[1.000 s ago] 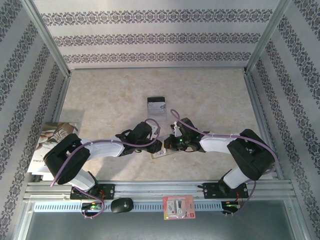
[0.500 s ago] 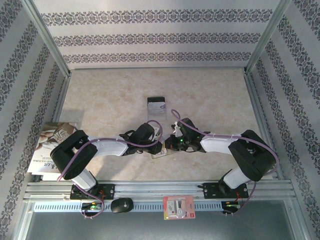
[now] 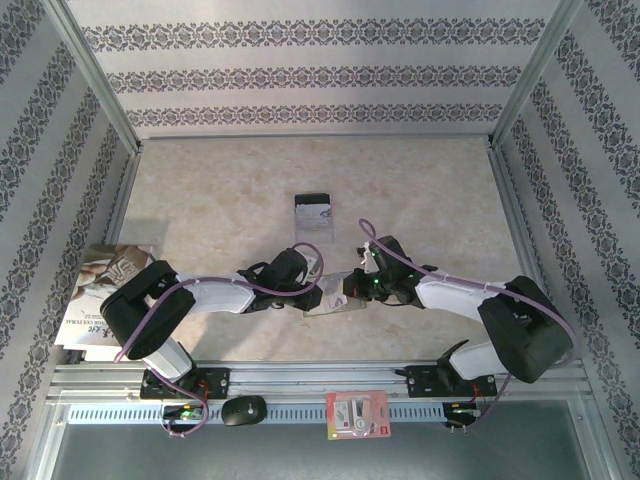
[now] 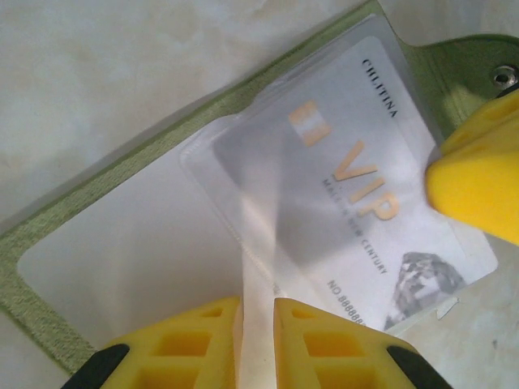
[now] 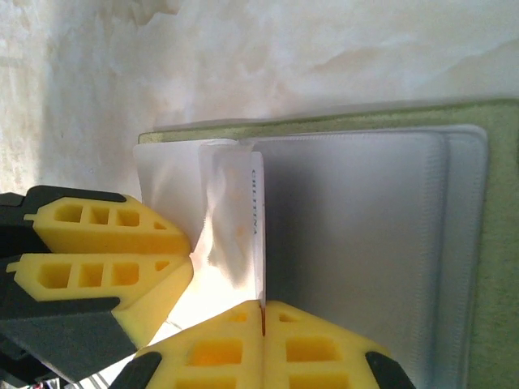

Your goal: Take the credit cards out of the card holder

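Olive-green folding card holder (image 5: 503, 267) open on beige marbled table (image 3: 220, 190) | my left gripper (image 4: 258, 304) presses down on it | my right gripper (image 5: 263, 306) clamps edge of silver-grey VIP credit card (image 4: 349, 178), partly sleeved | card looks light, stiff, slick: I'd grip its short edge.

Only readable stuff is on the credit card (image 4: 349, 186) in the card holder's (image 4: 454, 65) clear sleeve, left wrist view: small black "CHLITINA" up at its 1 o'clock corner, big gold "VIP" mid-card, a blurry line under that, and "NO 8888" toward 5 o'clock. In the top view, the print on the magazine (image 3: 100, 290) at 8 o'clock and the red-and-white packet (image 3: 357, 414) at 6 is too small to read.
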Motion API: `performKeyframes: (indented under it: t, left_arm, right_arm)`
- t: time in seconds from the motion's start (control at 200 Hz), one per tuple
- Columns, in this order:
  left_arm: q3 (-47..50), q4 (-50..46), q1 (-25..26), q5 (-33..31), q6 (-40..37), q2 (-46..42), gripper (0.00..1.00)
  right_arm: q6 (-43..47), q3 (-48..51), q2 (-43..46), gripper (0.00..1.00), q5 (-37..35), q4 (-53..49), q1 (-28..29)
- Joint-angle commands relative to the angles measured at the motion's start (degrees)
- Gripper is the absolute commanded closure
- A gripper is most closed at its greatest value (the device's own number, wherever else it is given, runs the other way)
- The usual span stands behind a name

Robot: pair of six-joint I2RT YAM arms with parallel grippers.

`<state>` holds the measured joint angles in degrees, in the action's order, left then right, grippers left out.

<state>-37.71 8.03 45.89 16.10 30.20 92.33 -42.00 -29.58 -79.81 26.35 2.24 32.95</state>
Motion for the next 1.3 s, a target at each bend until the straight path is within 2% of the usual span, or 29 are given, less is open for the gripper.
performKeyframes:
  t: [0.0,0.125,0.24,0.34,0.375,0.605,0.874,1.294]
  left_arm:
    - [1.5,-2.6,-0.9,-0.4,-1.1,1.1,0.82]
    - [1.2,-2.2,-1.1,0.2,-1.3,0.6,0.82]
    - [0.8,-2.9,-1.2,-0.1,-1.8,-1.5,0.75]
    - [0.1,-4.5,-1.2,-0.8,-2.6,-3.2,0.73]
    - [-0.2,-4.9,-1.1,-0.9,-2.9,-3.3,0.73]
    - [-0.7,-5.0,-1.2,-0.8,-3.0,-2.3,0.73]
    - [-1.0,-4.7,-1.2,-0.6,-2.7,-0.8,0.74]
    - [-1.6,-4.1,-1.2,0.3,-2.4,1.2,0.75]
  right_arm:
    - [4.3,-0.4,1.5,1.0,-2.2,-5.5,-0.9]
    - [5.1,-1.2,0.3,1.0,-0.7,-5.7,-1.0]
    - [4.7,-1.3,-1.1,1.0,-0.5,-4.8,-0.7]
    - [4.3,-0.8,-1.0,0.82,-1.5,-4.1,-0.6]
    - [4.3,-0.8,-0.8,0.81,-1.7,-4.1,-0.6]
    - [3.5,-0.6,0.1,0.8,-1.6,-2.3,-0.9]
    - [1.0,0.4,-1.8,0.72,3.2,2.4,-2.5]
    - [1.9,-1.1,-2.8,0.68,6.1,3.5,-0.7]
